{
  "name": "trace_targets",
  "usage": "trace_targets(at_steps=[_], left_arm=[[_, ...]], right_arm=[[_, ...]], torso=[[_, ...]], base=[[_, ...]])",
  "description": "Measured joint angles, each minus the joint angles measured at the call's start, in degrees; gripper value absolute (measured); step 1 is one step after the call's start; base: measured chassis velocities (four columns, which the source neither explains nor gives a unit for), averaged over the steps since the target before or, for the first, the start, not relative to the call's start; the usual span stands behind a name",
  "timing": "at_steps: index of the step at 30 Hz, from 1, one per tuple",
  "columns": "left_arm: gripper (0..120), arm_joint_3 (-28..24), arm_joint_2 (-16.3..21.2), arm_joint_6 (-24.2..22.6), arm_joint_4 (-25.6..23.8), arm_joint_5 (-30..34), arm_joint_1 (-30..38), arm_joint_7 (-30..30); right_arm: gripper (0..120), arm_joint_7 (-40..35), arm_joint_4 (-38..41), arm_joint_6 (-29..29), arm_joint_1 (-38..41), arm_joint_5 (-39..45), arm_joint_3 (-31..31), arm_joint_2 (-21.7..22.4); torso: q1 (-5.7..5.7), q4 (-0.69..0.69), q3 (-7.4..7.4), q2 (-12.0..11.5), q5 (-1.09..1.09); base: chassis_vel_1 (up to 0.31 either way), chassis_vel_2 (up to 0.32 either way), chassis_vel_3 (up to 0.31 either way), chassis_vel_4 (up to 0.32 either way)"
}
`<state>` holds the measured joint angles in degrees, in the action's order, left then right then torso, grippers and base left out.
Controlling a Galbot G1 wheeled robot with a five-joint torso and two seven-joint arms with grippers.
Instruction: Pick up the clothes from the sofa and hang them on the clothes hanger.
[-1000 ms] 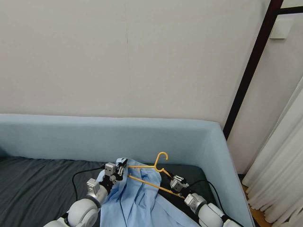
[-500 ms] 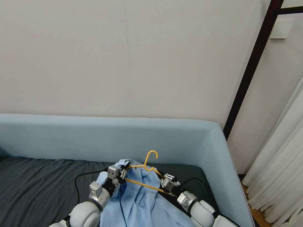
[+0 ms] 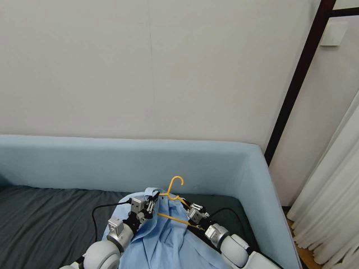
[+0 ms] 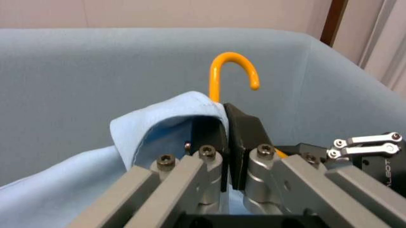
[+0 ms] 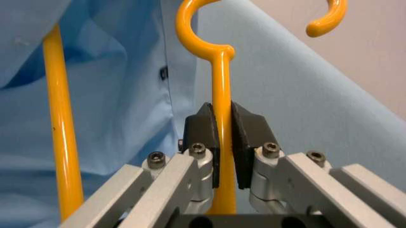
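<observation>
A light blue shirt [image 3: 162, 244] hangs bunched between my two arms above the sofa seat. An orange hanger [image 3: 175, 183] pokes its hook up out of the shirt's collar. My left gripper [image 3: 147, 203] is shut on a fold of the shirt [image 4: 161, 121] at the collar, just beside the hanger's hook [image 4: 233, 71]. My right gripper [image 3: 194, 212] is shut on the hanger's shoulder, with the shirt [image 5: 120, 66] draped over the hanger's other side. Much of the hanger is hidden under the cloth.
The sofa has a pale blue backrest [image 3: 112, 162] and a dark grey seat [image 3: 39, 218]. A pale blue armrest [image 3: 269, 207] stands at the right. A dark pole [image 3: 294, 84] and white curtains [image 3: 336, 202] stand beyond it. A plain wall rises behind.
Both grippers have moved closer together. The hanger's hook has shifted left and now sits inside the shirt's collar.
</observation>
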<state>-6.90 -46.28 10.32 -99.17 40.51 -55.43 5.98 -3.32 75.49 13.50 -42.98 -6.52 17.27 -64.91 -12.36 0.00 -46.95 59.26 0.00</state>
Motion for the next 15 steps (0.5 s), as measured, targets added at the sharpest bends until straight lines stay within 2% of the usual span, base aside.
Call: trace_targets(at_steps=[6, 15], left_arm=[[0, -1.0, 0.9, 0.0, -0.6, 0.3, 0.5, -0.5], [0, -1.3, 2.2, 0.2, -0.9, -0.1, -1.2, -1.9]], right_arm=[[5, -0.5, -0.8, 1.0, 0.5, -1.9, 0.5, -1.3], [5, -0.7, -0.8, 2.6, 1.0, -2.9, 0.7, -1.0]], torso=[[0.0, 0.0, 0.0, 0.0, 0.0], [0.0, 0.0, 0.0, 0.0, 0.0]], base=[[0.0, 0.0, 0.0, 0.0], [0.0, 0.0, 0.0, 0.0]])
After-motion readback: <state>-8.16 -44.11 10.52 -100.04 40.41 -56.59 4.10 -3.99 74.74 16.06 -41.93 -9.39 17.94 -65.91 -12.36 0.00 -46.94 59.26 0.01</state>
